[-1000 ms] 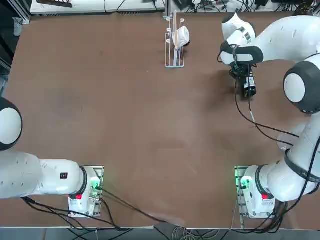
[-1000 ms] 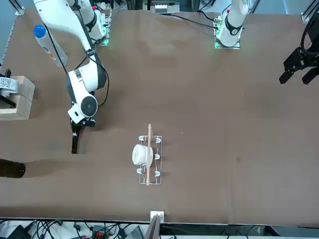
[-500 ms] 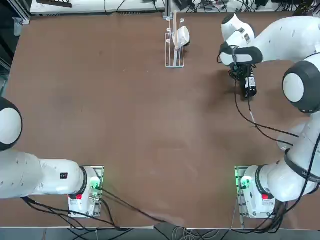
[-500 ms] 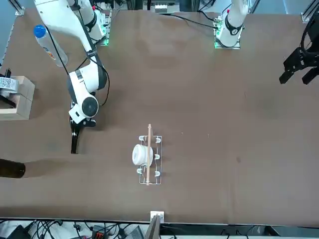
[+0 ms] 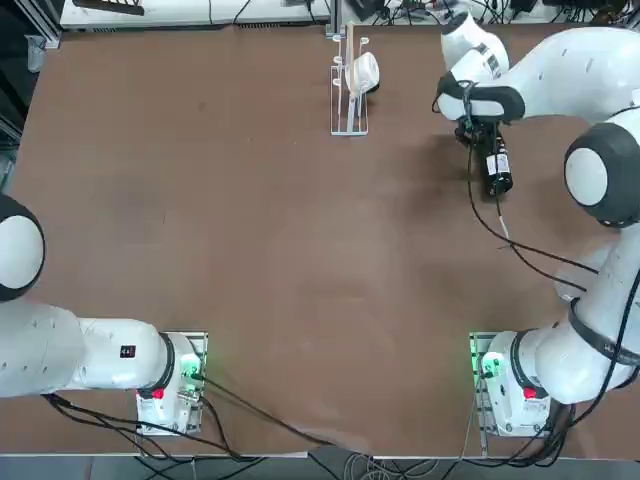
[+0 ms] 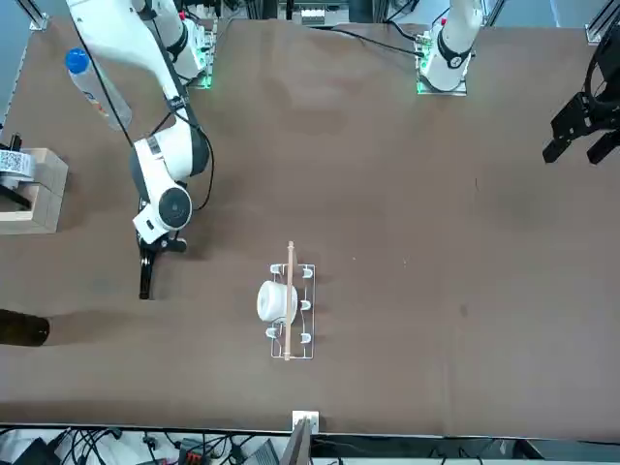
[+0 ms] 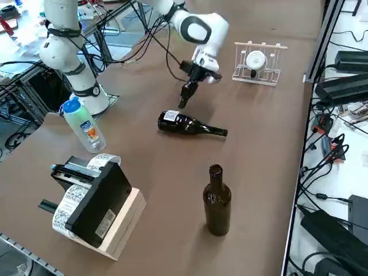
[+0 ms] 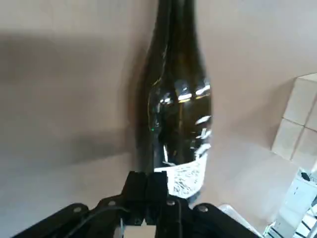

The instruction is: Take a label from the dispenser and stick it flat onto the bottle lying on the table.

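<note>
The label (image 7: 170, 115) sits on the body of the dark bottle (image 7: 190, 124), near its base end, a white patch spanning most of the bottle's visible width. The bottle lies on its side on the table (image 5: 250, 230), neck pointing away from the robot's base. The right gripper (image 7: 185, 99) hangs just above and beside the bottle's base end, fingers pressed together with nothing between them; in the wrist view the closed fingertips (image 8: 151, 191) hover right over the label's edge.

As a judgement: the label is thin, light and limp, sticky on one side, so it would want pressing flat with the closed tips rather than pinching. The bottle is heavy, hard, smooth glass and round, so it may roll under a sideways push; any press should come straight down on the top of the body.

A wire cup rack stands well apart toward the table's far edge, a white mug hanging on it. On the robot's right side stand an upright brown bottle (image 7: 217, 200), a clear bottle with a blue cap (image 7: 83, 124) and a label printer on a wooden block (image 7: 95, 205), none touching the lying bottle. Nothing seems to block the gripper's way.
</note>
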{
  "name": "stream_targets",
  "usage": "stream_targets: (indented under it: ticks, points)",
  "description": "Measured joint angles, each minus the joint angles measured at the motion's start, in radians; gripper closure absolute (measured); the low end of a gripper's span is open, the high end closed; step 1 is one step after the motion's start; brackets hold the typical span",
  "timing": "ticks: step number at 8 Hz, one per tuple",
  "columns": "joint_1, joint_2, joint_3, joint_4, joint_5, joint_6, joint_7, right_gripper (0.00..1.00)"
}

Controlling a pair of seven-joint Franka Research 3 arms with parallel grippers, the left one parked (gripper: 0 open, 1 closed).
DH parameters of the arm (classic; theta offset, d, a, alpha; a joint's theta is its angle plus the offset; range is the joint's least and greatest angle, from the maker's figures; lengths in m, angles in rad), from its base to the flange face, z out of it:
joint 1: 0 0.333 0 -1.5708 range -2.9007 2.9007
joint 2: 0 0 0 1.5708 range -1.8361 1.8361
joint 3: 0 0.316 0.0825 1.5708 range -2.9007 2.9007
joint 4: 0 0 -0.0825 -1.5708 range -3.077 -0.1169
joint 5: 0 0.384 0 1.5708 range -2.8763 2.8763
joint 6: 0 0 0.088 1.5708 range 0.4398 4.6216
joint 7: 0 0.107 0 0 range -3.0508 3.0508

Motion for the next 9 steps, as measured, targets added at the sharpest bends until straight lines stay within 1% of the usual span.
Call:
stream_targets:
  ticks: [3, 4, 5, 7, 8, 9]
  points:
    - [0.008, -0.012, 0.006, 0.205, 0.032, -0.213, -0.015, 0.98]
    - [0.008, -0.018, 0.005, 0.264, 0.033, -0.268, -0.041, 0.96]
    - [0.006, -0.024, 0.003, 0.32, 0.034, -0.308, -0.08, 0.96]
    - [-0.006, -0.057, -0.008, 0.387, 0.035, -0.338, -0.174, 0.9]
    - [-0.024, -0.09, -0.013, 0.408, 0.058, -0.343, -0.231, 0.85]
    - [-0.054, -0.133, -0.015, 0.423, 0.102, -0.352, -0.295, 0.69]
